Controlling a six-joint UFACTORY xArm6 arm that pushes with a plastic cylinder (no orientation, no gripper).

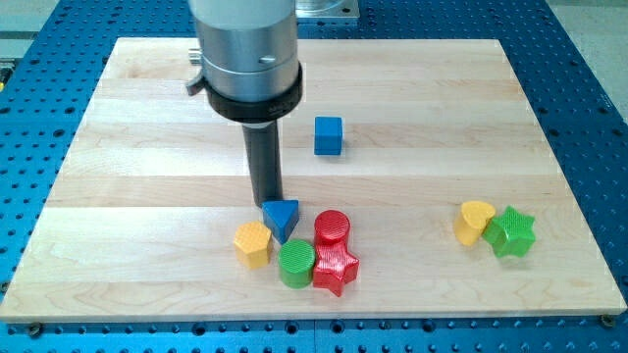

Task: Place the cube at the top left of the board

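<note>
The blue cube (329,135) sits alone on the wooden board (147,118), a little above the middle. My tip (266,202) is below and to the left of the cube, well apart from it. The tip stands right at the upper left edge of a blue triangular block (282,218), touching or nearly touching it.
A cluster lies at the view's bottom centre: a yellow hexagonal block (253,243), a green cylinder (295,263), a red cylinder (333,228) and a red star (337,269). At the right are a yellow heart-shaped block (475,222) and a green star (511,232).
</note>
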